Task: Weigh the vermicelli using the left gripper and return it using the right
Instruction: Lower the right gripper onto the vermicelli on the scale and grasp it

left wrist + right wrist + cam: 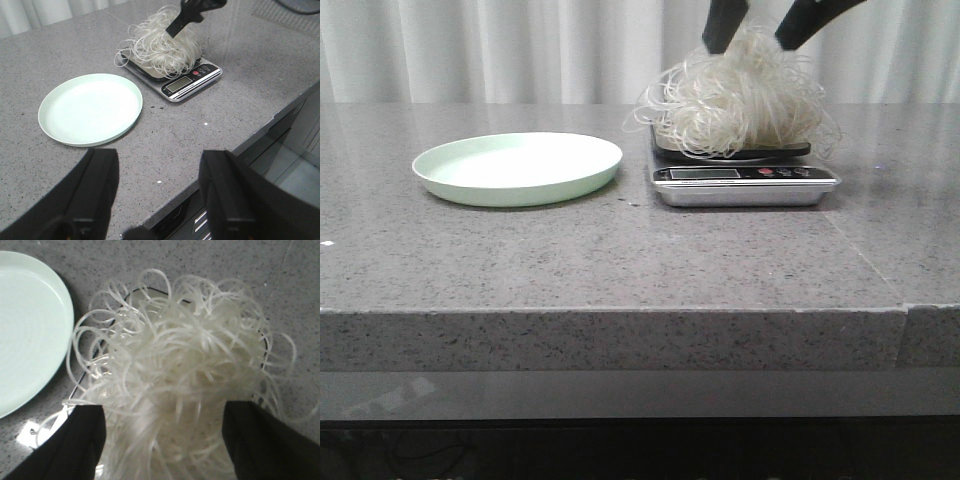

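The vermicelli (740,105) is a fluffy white nest on the platform of a silver digital scale (745,186), right of centre on the table. My right gripper (752,42) is open, its two black fingers straddling the top of the nest. In the right wrist view the vermicelli (185,375) fills the gap between the fingers of the right gripper (162,440). The pale green plate (517,168) lies empty to the scale's left. My left gripper (160,160) is open and empty over the table's front edge, away from the plate (90,107) and the vermicelli (160,45).
The grey stone table (620,260) has a seam on its right side. White curtains hang behind. The scale's display and buttons (192,80) face the front edge. Below the table's front edge there is a dark drop-off (280,150).
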`<action>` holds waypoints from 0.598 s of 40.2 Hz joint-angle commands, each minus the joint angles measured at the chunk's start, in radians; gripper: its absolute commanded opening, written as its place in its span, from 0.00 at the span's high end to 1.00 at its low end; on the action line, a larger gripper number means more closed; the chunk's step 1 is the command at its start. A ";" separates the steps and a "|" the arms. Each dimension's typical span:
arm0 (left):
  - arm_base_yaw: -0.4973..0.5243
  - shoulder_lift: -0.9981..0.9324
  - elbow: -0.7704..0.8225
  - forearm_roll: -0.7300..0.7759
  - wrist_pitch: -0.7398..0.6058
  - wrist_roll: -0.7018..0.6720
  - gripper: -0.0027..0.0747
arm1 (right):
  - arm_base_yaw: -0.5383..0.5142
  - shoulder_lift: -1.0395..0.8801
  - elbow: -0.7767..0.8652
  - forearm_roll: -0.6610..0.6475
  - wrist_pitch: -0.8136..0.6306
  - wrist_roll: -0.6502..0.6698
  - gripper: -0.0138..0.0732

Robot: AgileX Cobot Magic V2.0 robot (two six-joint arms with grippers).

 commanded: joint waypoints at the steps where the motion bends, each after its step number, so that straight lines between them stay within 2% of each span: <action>1: -0.001 0.004 -0.025 -0.007 -0.072 -0.010 0.40 | 0.000 0.022 -0.082 -0.024 0.001 -0.013 0.15; 6: -0.001 0.004 -0.025 -0.007 -0.072 -0.010 0.40 | 0.000 0.075 -0.116 -0.025 0.045 -0.013 0.16; 9: -0.001 0.004 -0.025 -0.007 -0.072 -0.010 0.40 | 0.000 0.081 -0.118 -0.025 0.057 -0.013 0.22; 16: -0.001 0.004 -0.025 -0.007 -0.072 -0.010 0.40 | 0.000 0.081 -0.119 -0.025 0.061 -0.013 0.48; 24: -0.001 0.004 -0.025 -0.007 -0.072 -0.010 0.40 | 0.000 0.081 -0.119 -0.025 0.059 -0.013 0.60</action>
